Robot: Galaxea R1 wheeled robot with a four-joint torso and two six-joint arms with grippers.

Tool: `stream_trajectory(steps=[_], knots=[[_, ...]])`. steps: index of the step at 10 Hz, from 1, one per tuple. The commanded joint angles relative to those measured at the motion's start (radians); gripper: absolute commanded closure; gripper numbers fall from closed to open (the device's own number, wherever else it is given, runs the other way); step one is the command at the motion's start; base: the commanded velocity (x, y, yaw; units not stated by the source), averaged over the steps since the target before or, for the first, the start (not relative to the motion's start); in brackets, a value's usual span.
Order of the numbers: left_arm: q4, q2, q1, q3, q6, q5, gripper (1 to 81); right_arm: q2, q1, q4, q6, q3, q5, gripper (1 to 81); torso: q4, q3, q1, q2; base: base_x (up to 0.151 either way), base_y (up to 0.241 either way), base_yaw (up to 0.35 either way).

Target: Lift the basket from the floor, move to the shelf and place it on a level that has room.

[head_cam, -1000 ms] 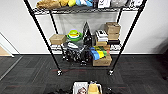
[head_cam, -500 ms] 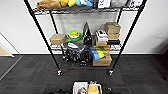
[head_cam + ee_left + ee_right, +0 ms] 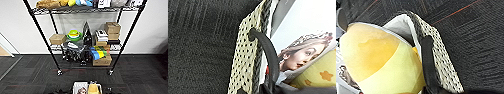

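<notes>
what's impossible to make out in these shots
- Basket: head view, lower part cut off by the bottom edge.
- Left pincer fingers: left wrist view, lost behind the basket's dark handle; open or shut unclear.
- Right pincer fingers: right wrist view, same, beside the yellow plush.
- Shelf top: head view, cut off by the upper edge.

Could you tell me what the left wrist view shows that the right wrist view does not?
Left wrist view alone: a printed picture of a face with a tiara inside the cream woven basket. Right wrist view alone: most of a large rounded yellow plush toy in that basket, and an orange seam line on the dark carpet floor. Both share the basket's woven wall, its dark handle and carpet.
</notes>
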Motion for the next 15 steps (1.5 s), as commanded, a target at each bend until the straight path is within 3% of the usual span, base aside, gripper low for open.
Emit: stream_trajectory(steps=[1,4,9,10,12,15], knots=[[-0.025,-0.047,-0.107,0.095,-0.002,0.078,81.1,-0.032,0.097,0.025,0.012,0.064,-0.061,81.1,0.0,0.1,-0.062,0.096,0.0,0.0,0.0],[-0.034,-0.084,-0.107,0.155,-0.004,0.077,81.1,-0.084,0.084,0.042,0.013,0.155,-0.027,81.1,0.0,0.147,-0.107,0.169,0.0,0.0,0.0],[-0.052,-0.211,-0.101,0.359,-0.004,0.072,81.1,-0.197,0.055,0.054,0.013,0.363,0.041,81.1,0.0,0.323,-0.219,0.346,0.0,0.0,0.0],[-0.054,-0.233,-0.098,0.396,-0.004,0.072,81.1,-0.222,0.048,0.054,0.013,0.411,0.062,81.1,0.0,0.26,-0.239,0.378,0.0,0.0,0.0],[-0.054,-0.278,-0.09,0.49,-0.004,0.071,81.1,-0.264,0.032,0.054,0.013,0.489,0.083,81.1,0.0,0.304,-0.278,0.434,0.0,0.0,0.0],[-0.051,-0.368,-0.069,0.647,-0.004,0.023,81.1,-0.348,0.011,0.053,0.01,0.641,0.132,81.1,0.0,0.317,-0.336,0.524,0.0,0.0,0.0]])
